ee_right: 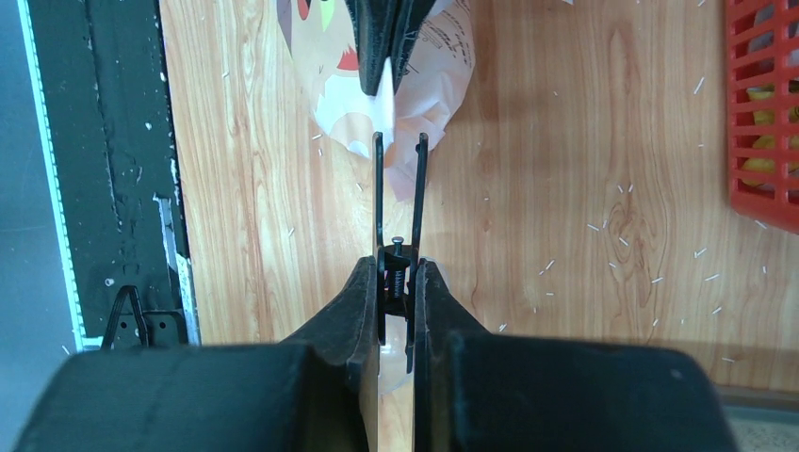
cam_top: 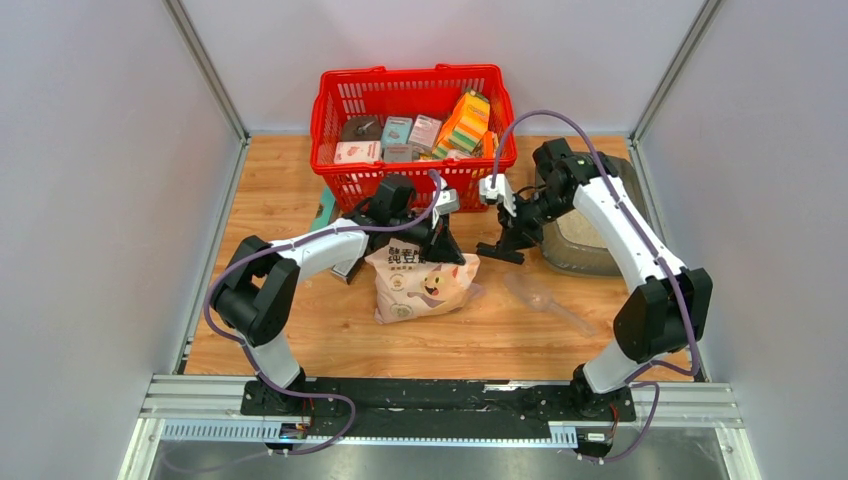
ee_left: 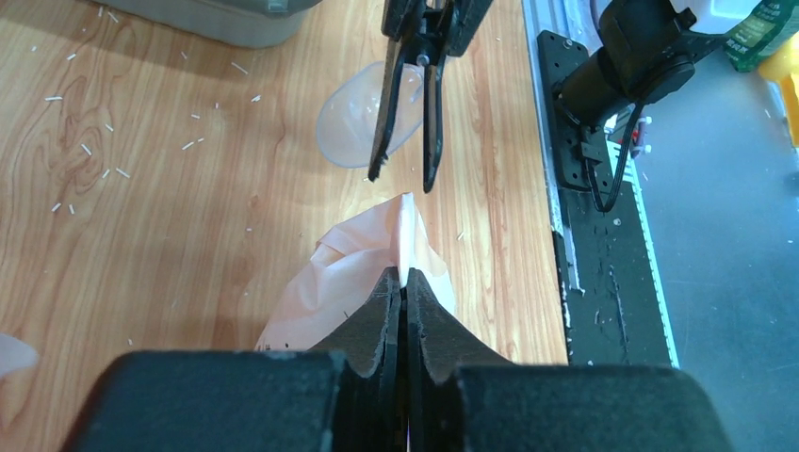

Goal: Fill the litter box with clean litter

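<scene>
**A:** Where's the litter box?

**B:** In the overhead view it sits at 3 o'clock on the table, just beside the right arm, which covers part of it. Its long axis looks to run from 12 to 6, though I can't be sure. I can see beige litter inside it.

**A:** And the clean litter?

**B:** I'd say it is sealed inside the cat-printed bag at mid-table, at 9 o'clock from the tray. Only stray grains show on the wood.

**A:** What are the grippers doing?

**B:** The left gripper has its jaws pressed together on the thin top edge of the bag and holds it up as a fin. The right gripper is clamped on the handles of a pair of scissors, whose blades are slightly parted.

**A:** So which relation matters for the next move?

**B:** In the right wrist view the pinched fin is dead ahead at 12 o'clock. It lines up with the gap between the blades and sits just past their tips, not yet between them. Judging by that, the next move is cutting the bag open. The blades need to advance straight along their own axis.

**A:** Which arm is nearer the tray?

**B:** The right arm. A clear scoop lies at 6 o'clock from its gripper, and the red basket stands at 12.
</scene>
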`<state>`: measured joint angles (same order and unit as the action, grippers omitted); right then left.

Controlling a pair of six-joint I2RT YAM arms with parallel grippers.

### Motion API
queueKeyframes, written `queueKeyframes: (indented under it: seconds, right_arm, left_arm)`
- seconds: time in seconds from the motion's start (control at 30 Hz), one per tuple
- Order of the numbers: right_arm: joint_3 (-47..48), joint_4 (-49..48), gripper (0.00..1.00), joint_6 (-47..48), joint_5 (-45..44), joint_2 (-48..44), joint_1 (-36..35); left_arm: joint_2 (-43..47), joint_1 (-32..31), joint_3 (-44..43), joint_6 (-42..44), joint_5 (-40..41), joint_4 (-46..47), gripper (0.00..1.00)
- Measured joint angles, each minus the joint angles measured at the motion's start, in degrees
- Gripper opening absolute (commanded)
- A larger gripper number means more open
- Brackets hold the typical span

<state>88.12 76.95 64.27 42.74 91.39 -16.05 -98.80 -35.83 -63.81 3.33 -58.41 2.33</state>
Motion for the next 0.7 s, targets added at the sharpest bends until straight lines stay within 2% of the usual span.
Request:
queueKeyframes:
  seconds: [0.23,0.63,0.7]
  right_arm:
    - [1.7,0.4,0.0,2.0,-1.8,0.8,-2.0]
    - [3.0,0.4,0.0,3.5,-3.9,3.1,-4.8]
    - [3.0,0.4,0.0,3.7,-4.2,3.4,-5.0]
  left_arm:
    - [0.0,0.0,0.2,-1.9,0.0,0.7,0.0]
    - [0.0,0.2,0.7,-4.5,0.1,2.5,0.0]
    - [0.0,0.2,0.7,-4.7,0.2,2.8,0.03]
